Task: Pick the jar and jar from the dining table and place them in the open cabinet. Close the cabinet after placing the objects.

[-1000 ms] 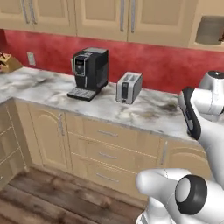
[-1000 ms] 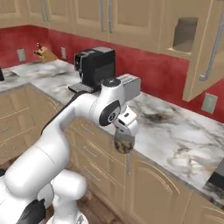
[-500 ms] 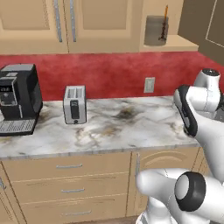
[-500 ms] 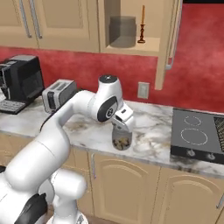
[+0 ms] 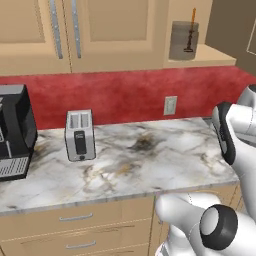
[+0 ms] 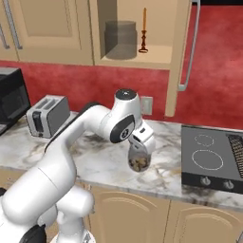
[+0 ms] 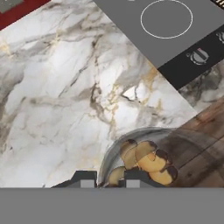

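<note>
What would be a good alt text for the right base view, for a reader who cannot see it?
The white arm's gripper holds a clear jar of cookies above the marble counter. Above, the open cabinet already holds a grey jar beside a candlestick.

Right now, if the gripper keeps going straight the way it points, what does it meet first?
Likely the marble countertop: the gripper points down, shut on the jar, which would touch first, near the front edge, left of the cooktop.
</note>
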You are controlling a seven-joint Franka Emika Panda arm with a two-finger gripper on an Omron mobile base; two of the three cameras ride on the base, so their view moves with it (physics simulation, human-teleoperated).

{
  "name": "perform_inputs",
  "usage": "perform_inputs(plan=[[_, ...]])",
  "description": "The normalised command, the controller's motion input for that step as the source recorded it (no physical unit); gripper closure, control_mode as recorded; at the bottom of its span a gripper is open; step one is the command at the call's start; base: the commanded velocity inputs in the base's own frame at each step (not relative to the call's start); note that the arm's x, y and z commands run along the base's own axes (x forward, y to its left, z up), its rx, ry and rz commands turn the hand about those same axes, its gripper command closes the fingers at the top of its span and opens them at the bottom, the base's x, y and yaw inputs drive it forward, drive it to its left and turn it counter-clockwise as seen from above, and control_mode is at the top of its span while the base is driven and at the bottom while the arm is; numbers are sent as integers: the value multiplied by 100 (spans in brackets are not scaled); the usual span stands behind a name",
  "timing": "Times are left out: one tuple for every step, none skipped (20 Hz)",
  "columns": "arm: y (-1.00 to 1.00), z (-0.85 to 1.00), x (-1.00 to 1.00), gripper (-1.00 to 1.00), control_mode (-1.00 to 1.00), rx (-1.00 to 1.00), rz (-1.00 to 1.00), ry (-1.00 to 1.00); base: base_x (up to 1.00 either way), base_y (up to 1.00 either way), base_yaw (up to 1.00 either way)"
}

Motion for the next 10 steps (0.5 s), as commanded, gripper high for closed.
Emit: perform_inputs(plan=[[0,0,0,100,100,0,0,0,69,0,0],[0,0,0,100,100,0,0,0,50,0,0],[0,0,0,100,100,0,0,0,49,0,0],[0,0,0,100,100,0,0,0,23,0,0],[0,0,0,100,100,0,0,0,19,0,0],[0,0,0,100,100,0,0,0,14,0,0],[0,0,0,100,100,0,0,0,12,0,0],[0,0,0,100,100,0,0,0,18,0,0],[0,0,0,100,100,0,0,0,14,0,0],[0,0,0,100,100,0,0,0,11,0,0]])
